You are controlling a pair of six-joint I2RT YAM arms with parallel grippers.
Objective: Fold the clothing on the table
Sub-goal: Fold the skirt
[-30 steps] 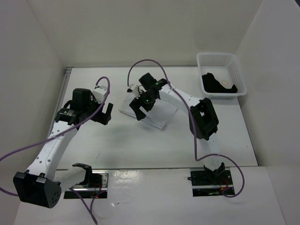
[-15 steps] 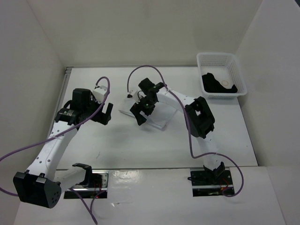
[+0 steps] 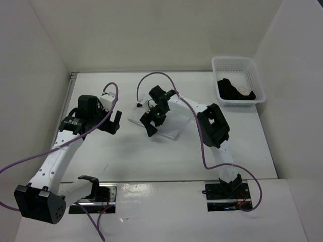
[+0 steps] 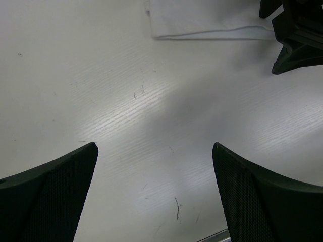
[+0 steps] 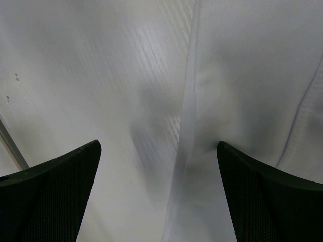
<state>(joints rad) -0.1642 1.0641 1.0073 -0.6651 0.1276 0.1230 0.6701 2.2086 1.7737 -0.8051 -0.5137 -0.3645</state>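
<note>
The white clothing (image 3: 172, 130) lies folded flat on the table (image 3: 141, 156), a little behind its middle. My right gripper (image 3: 151, 124) hangs open over the clothing's near left edge. In the right wrist view its fingers straddle the hemmed edge (image 5: 187, 106), with fabric (image 5: 252, 75) on the right, bare table (image 5: 75, 75) on the left and nothing held. My left gripper (image 3: 109, 124) stands open over bare table to the left of the clothing. The left wrist view shows the fold (image 4: 207, 22) ahead and the right gripper's fingers (image 4: 295, 38) beside it.
A white lattice basket (image 3: 222, 63) holding a black garment (image 3: 233, 91) stands at the back right corner. A metal rail (image 3: 71, 80) runs along the table's left edge. White walls close in the back and both sides. Purple cables loop over both arms.
My right gripper has moved a little left and toward the near side, coming down over the clothing's left edge. The left arm has not moved.
</note>
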